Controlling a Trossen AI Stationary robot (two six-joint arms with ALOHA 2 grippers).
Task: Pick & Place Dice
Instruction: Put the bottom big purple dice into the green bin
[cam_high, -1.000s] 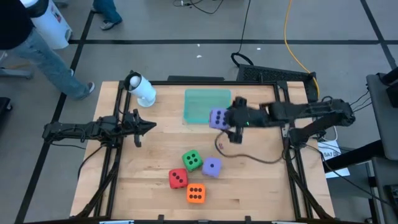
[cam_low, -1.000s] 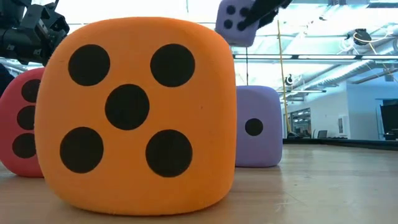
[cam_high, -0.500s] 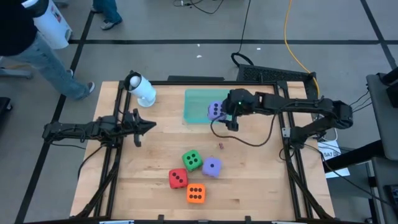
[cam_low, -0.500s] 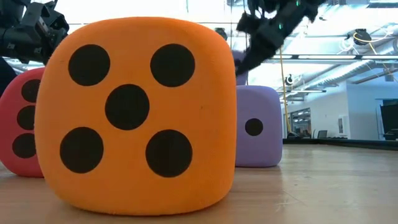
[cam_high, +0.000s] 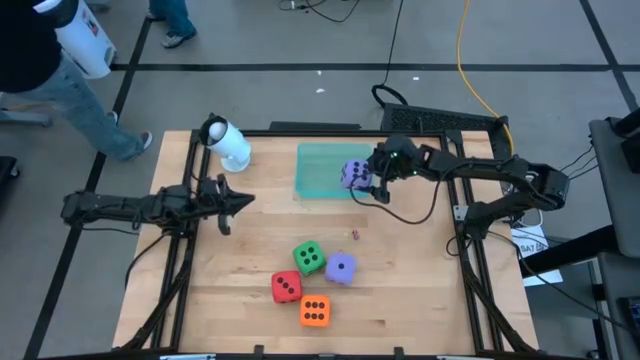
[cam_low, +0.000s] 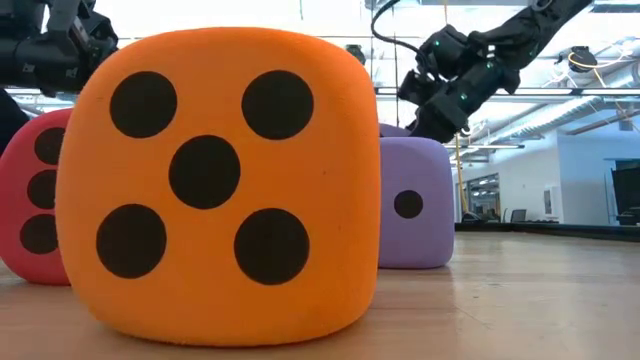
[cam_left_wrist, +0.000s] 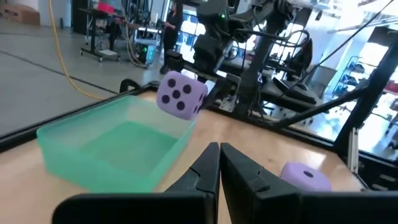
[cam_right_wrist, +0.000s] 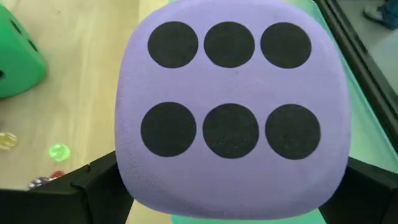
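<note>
Above the right edge of the teal tray (cam_high: 322, 170), a light purple die (cam_high: 355, 174) sits clamped in the right gripper (cam_high: 366, 180), whose fingers are spread wide around it, its six-pip face toward the wrist camera. Nearer the table's front lie the green die (cam_high: 309, 257), second purple die (cam_high: 341, 268), red die (cam_high: 286, 287) and orange die (cam_high: 315, 311). The left gripper (cam_high: 240, 199) waits left of the tray, fingers pressed together, empty.

Held die (cam_high: 354, 174) over tray (cam_high: 320, 170); four dice (cam_high: 312, 273) nearer front.
</note>
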